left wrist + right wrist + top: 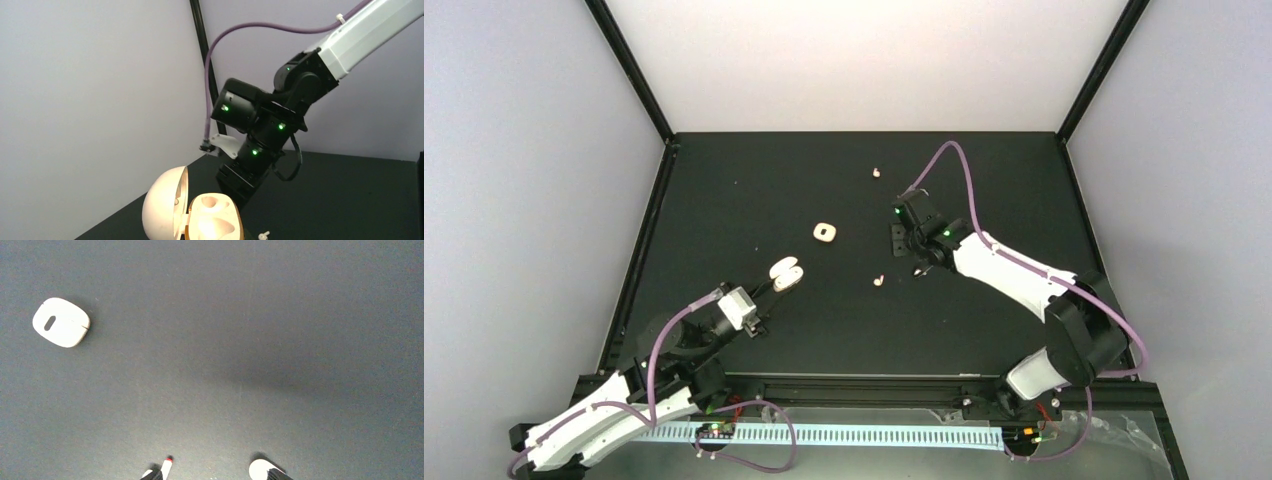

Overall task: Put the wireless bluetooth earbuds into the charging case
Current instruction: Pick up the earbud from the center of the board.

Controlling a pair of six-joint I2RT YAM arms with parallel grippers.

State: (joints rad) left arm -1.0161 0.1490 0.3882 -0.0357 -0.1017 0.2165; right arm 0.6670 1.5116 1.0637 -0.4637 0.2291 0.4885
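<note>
Top external view: open charging case (786, 275) is pinched by left end effector (775, 283) toward the surface's (724, 195) near-left corner; right end effector (916, 263) is spread near an earbud (879, 281). It could be flicked away by off-centre closing.

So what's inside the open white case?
The open case shows two hollow cream pockets, both looking empty. Its lid stands open beside them. The pockets' bottoms are hidden, cut off by the picture's edge.
</note>
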